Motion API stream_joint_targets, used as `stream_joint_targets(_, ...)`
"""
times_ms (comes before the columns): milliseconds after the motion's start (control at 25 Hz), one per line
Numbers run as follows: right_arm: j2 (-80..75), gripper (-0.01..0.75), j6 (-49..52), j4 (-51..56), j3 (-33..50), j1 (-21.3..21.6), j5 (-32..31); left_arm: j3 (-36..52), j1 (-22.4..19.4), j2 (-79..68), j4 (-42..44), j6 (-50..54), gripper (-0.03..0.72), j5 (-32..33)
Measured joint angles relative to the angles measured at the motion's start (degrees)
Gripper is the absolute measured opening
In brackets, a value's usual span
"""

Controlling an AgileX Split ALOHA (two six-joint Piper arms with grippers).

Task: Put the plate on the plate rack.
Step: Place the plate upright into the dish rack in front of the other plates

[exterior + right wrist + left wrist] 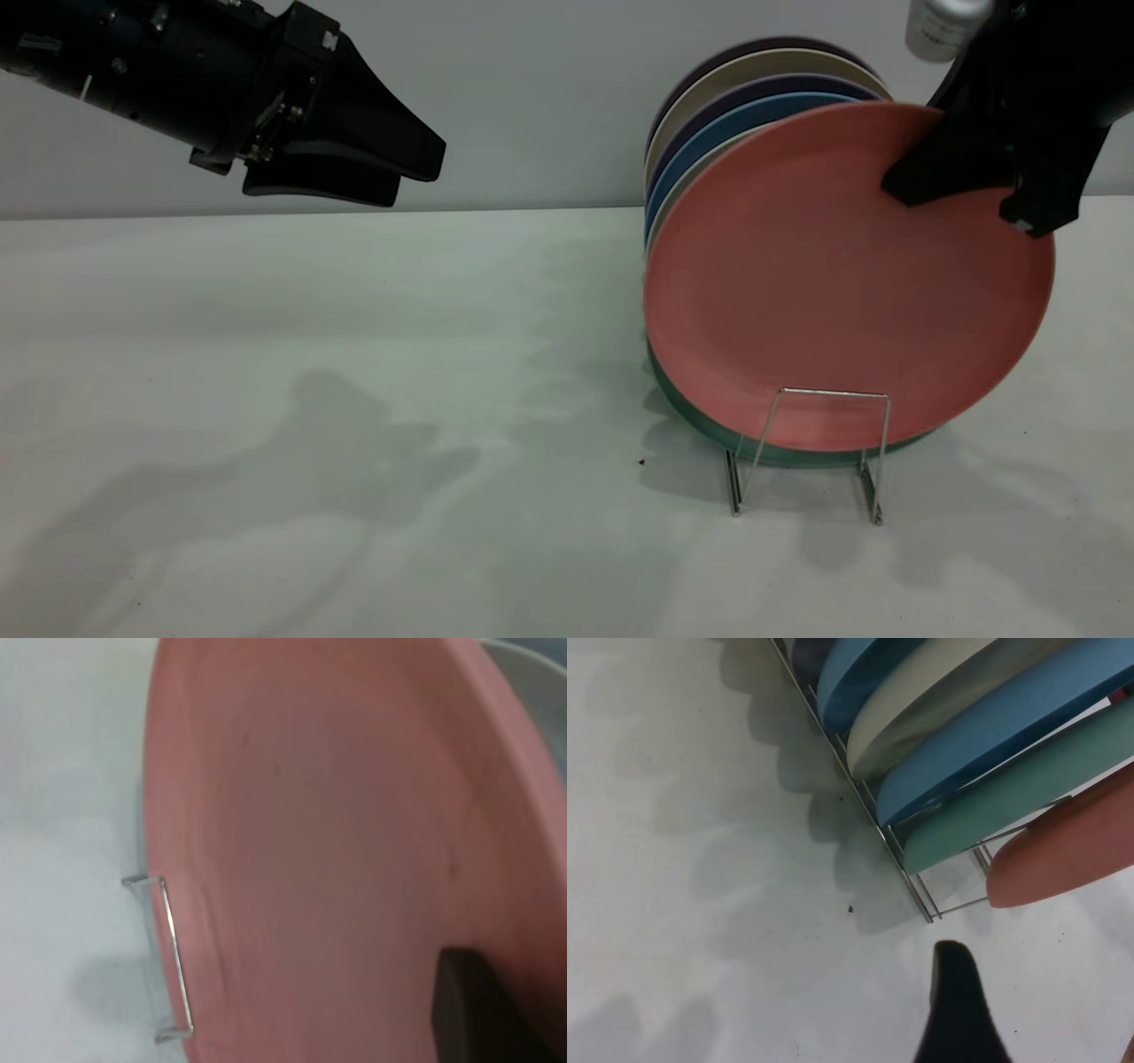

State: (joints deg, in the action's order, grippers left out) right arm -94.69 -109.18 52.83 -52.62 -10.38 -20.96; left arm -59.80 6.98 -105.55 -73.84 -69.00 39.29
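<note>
Silvery wire plate rack (811, 447) stands below the right end effector (979, 182), which grips the round salmon-pink plastic plate (824, 283) by its upper rim; plate seemingly slotted behind the front loop, release remaining; left end effector (390, 173) hovers well apart, closed.

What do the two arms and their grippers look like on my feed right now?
Both are matte black. The left gripper has two broad, wedge-shaped fingers tapering to blunt tips, on a blocky wrist housing with small metal screws and a small white square marking. The right gripper has similar black angular fingers; a silvery-white cylinder shows above it.
</note>
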Motion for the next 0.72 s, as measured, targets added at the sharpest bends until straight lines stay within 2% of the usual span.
stream_joint_targets(480, -0.69, 0.093, -0.28, 0.48, 0.0, 0.0, 0.16, 0.0, 0.0, 0.0, -0.05, 0.0, 0.52, -0.05)
stream_joint_targets(640, -0.69, 0.143, -0.28, 0.48, 0.0, 0.0, 0.05, 0.0, 0.0, 0.0, -0.05, 0.0, 0.519, -0.06)
stream_joint_targets(720, -0.69, 0.203, -0.28, 0.48, 0.0, 0.0, 0.04, 0.0, 0.0, 0.0, -0.05, 0.0, 0.519, -0.06)
